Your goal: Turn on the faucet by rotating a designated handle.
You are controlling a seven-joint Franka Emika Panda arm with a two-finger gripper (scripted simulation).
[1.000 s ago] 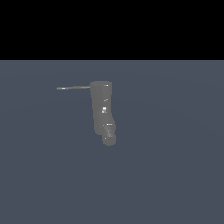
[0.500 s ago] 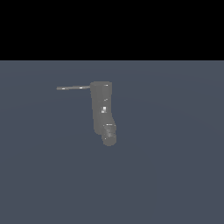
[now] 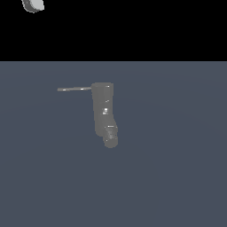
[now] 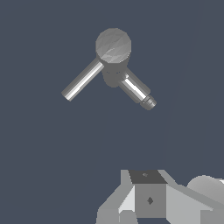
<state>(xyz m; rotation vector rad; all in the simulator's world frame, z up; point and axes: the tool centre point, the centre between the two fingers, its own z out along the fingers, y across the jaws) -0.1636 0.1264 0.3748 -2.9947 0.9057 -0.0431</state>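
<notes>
We are only approaching: our gripper [image 4: 146, 199], jaw state impossible to tell, hovers well apart from the dull grey upright faucet [image 3: 103, 111], and must next reach its thin grey rod handle [image 3: 73, 89], projecting toward the exterior view's left.

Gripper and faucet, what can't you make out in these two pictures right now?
- Gripper: the wrist view's edge cuts off its fingertips, so open or shut is unclear.
- Arm: in the exterior view only a small white piece shows at the top edge; the rest is out of frame.
- Faucet: its base is hidden under its own top in the wrist view.
- Handle: its joint is too small to see in the exterior view.
</notes>
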